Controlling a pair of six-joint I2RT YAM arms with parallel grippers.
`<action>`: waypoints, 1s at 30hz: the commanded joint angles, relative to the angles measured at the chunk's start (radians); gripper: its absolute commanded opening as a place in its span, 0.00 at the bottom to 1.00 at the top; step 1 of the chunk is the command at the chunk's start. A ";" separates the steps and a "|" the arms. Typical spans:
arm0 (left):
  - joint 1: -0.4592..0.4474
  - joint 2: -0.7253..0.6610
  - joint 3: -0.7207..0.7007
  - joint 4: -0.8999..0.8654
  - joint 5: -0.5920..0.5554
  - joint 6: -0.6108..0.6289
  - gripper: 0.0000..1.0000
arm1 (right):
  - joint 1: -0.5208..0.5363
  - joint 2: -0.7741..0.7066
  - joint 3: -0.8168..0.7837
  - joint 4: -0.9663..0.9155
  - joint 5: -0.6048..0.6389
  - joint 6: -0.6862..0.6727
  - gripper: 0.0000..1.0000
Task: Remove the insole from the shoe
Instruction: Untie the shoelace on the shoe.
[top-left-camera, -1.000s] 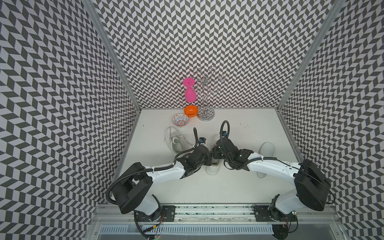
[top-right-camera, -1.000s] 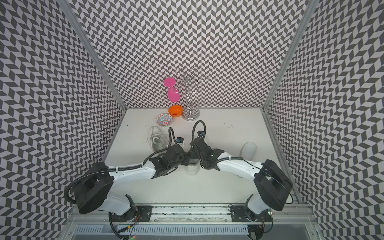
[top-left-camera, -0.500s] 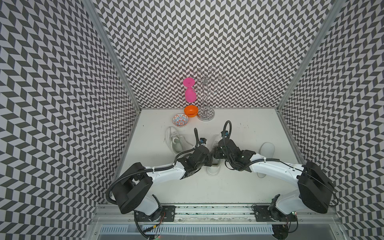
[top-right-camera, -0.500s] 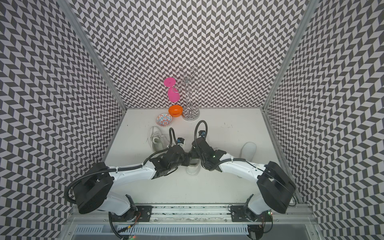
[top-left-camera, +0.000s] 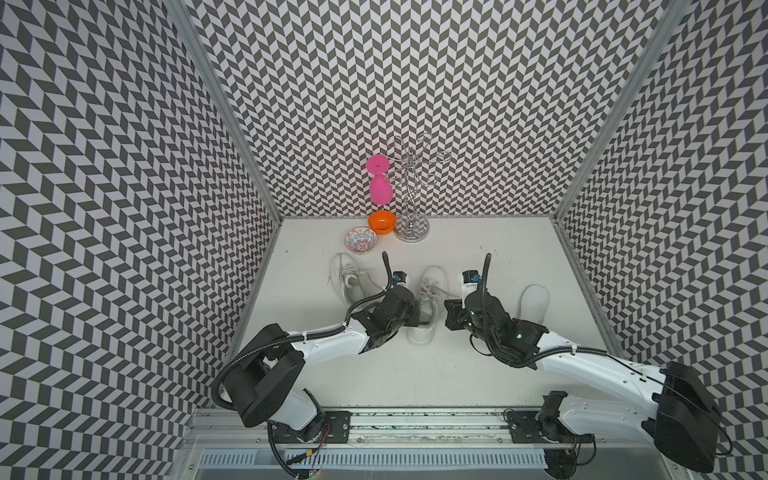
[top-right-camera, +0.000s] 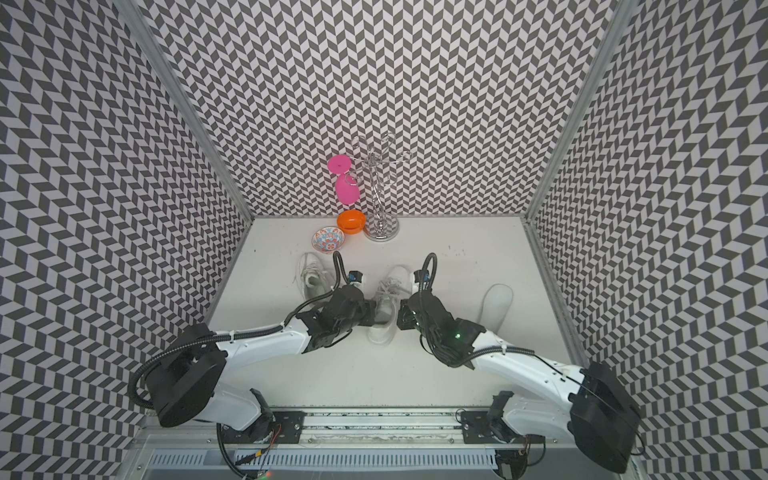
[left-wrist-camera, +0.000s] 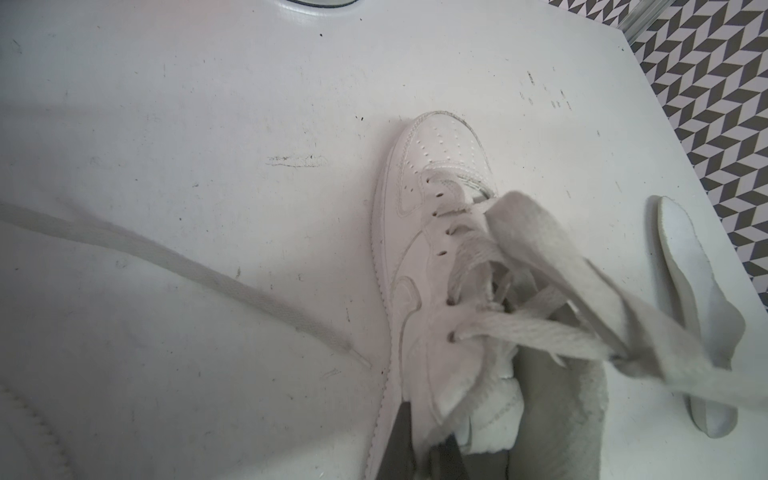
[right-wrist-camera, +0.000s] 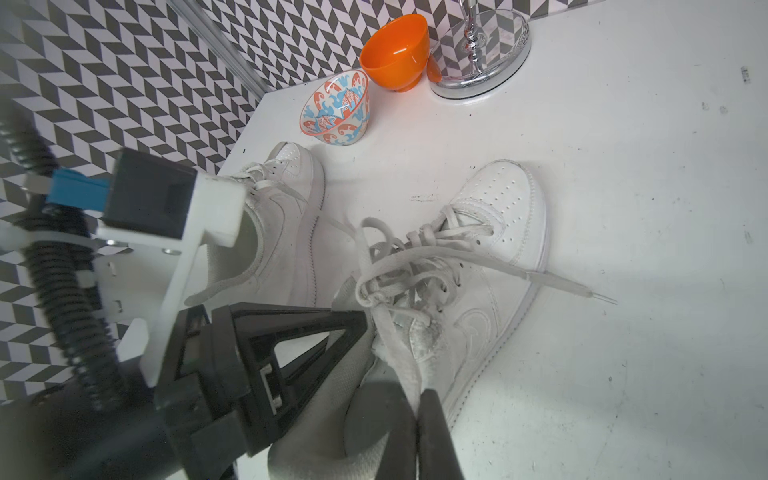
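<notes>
Two white shoes: shoe (top-left-camera: 428, 291) between both pincers, left pincer (left-wrist-camera: 423, 451) clamped on its collar, right pincer (right-wrist-camera: 417, 436) raised and closed on its lace; second shoe (top-left-camera: 349, 282) just the other side of left pincer. One insole (top-left-camera: 534, 301) loose on worktop (top-left-camera: 478, 374), outboard of right pincer, apart from shoe.

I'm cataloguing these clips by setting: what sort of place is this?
Most likely a robot lab test cell: chevron-patterned walls box in a white table, two arms are bolted to a rail at its edge, and unrelated props sit about: a shoe, an orange bowl, a chrome stand.
</notes>
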 joint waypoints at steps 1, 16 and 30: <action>0.016 -0.006 0.033 0.006 -0.039 0.001 0.00 | 0.006 -0.044 -0.007 -0.004 0.107 0.022 0.00; 0.034 -0.018 0.016 0.011 -0.030 -0.002 0.00 | -0.088 -0.284 -0.083 -0.123 0.314 0.034 0.00; 0.032 -0.023 0.015 0.030 0.000 -0.002 0.00 | -0.223 -0.300 -0.098 -0.121 0.196 -0.010 0.00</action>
